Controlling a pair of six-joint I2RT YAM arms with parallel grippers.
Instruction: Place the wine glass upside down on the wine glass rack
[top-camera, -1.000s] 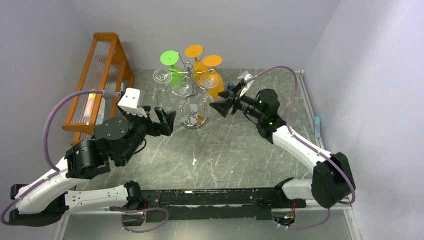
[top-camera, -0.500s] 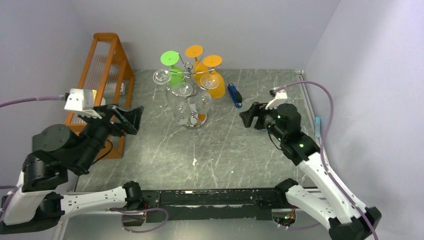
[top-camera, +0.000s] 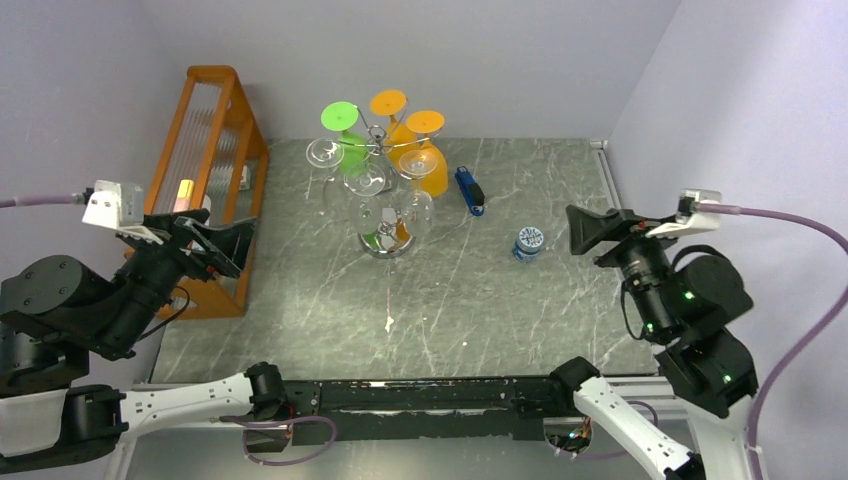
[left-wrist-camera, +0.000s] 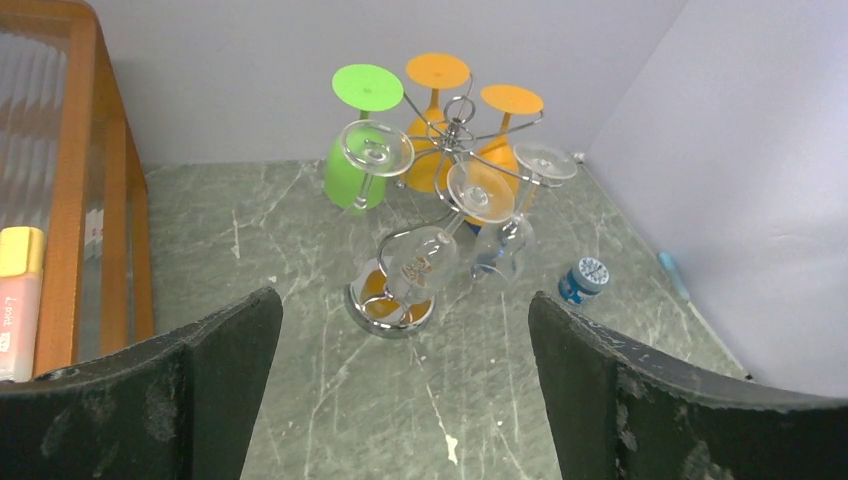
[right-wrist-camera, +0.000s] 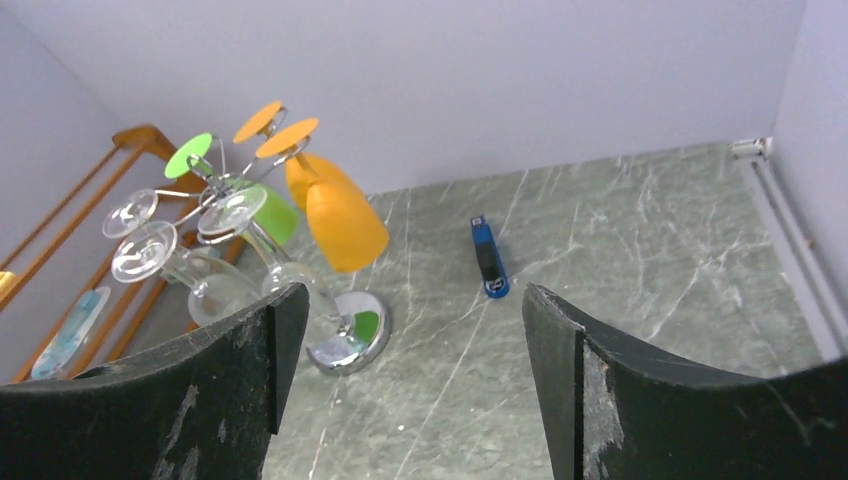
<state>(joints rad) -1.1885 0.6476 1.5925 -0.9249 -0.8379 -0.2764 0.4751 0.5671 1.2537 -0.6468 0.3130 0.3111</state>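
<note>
- Left end effector (top-camera: 232, 247): I am holding it released, fingers spread wide with nothing between them. It is hovering at the left side of the tabletop (top-camera: 480, 290), just beside the orange wooden shelf (top-camera: 215, 120).
- Right end effector (top-camera: 575, 232): I am holding this one released too, fingers wide apart and empty. It is hovering over the right edge of the tabletop, well apart from the rack.
- Wine glass rack (top-camera: 385, 245): it is standing upright toward the back middle of the tabletop, with its round mirrored base lying flat on the stone surface.
- Clear wine glasses (top-camera: 365, 180): three are hanging upside down from the rack, feet caught in the curled hook arms and bowls slanting down toward the base (I cannot tell which of the three is the task's own glass).
- Green wine glass (top-camera: 352, 155) and two orange wine glasses (top-camera: 432, 175): they are hanging foot-up on the far side of the same rack.
- Blue stapler (top-camera: 470, 190): it is lying flat on the tabletop, near the rack on its right.
- Small blue-capped jar (top-camera: 527, 242): it is sitting between the rack and my right end effector, touching neither.
- Yellow-capped tube (left-wrist-camera: 20, 300): it is lying inside the orange wooden shelf.
</note>
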